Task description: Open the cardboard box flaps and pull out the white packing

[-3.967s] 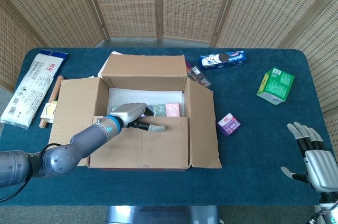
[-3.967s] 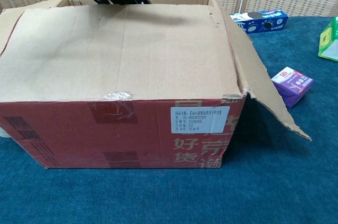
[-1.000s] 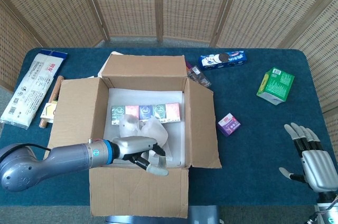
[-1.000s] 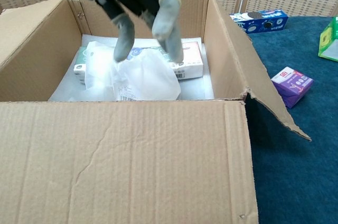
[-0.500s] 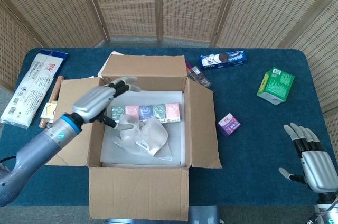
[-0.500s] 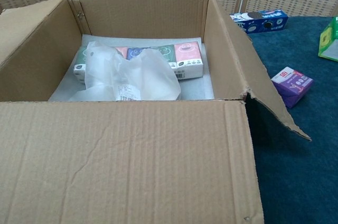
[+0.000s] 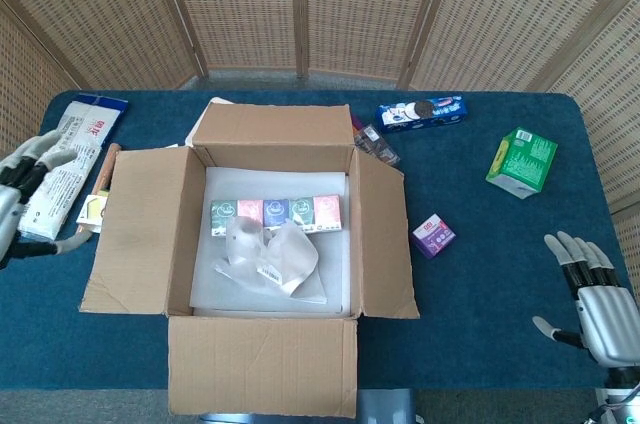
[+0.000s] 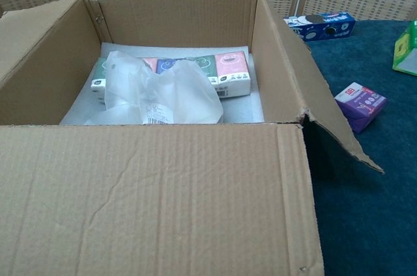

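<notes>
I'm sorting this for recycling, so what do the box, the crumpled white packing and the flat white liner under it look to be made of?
Box: brown corrugated cardboard, matte; fluting lines show on the front flap in the chest view.
Packing: likely thin translucent plastic film, soft creases, with a barcode sticker.
Liner: probably foam sheet, matte white; paper can't be ruled out.

A blue cookie box (image 7: 421,113) lies at the far side of the blue-covered bench (image 7: 480,264), with a small dark packet (image 7: 376,144) just beside it. A green carton (image 7: 522,161) sits toward the right edge, and a small purple box (image 7: 433,235) lies nearer. On the left lies a long white printed package (image 7: 67,164). A wicker screen (image 7: 300,4) stands behind.
</notes>
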Tool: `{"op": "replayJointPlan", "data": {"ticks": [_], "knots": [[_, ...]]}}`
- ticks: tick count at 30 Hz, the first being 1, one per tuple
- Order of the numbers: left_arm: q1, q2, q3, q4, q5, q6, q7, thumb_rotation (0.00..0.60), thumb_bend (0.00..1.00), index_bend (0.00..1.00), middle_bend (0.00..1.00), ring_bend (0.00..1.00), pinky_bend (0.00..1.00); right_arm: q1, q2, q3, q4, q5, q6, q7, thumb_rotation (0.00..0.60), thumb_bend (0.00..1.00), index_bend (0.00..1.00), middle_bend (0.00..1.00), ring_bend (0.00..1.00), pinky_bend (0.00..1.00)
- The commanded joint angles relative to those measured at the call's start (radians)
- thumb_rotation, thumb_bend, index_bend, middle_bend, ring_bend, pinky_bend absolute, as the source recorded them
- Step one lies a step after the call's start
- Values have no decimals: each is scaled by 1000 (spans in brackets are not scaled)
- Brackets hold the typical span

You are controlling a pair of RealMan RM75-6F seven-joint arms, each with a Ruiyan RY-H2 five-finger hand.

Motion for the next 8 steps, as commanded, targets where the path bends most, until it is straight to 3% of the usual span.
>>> {"op": "replayJointPlan", "data": {"ticks": [1,8], "knots": [[124,-79,88,142,92,159,-53,600,0,170,0,0,71,-3,3,0,-2,-4,6,1,600,0,0,0,0,0],[214,-206,143,236,109,237,-3,600,0,141,0,0,8,-8,-3,10,7,16,15,-22,600,0,0,0,0,0]]}}
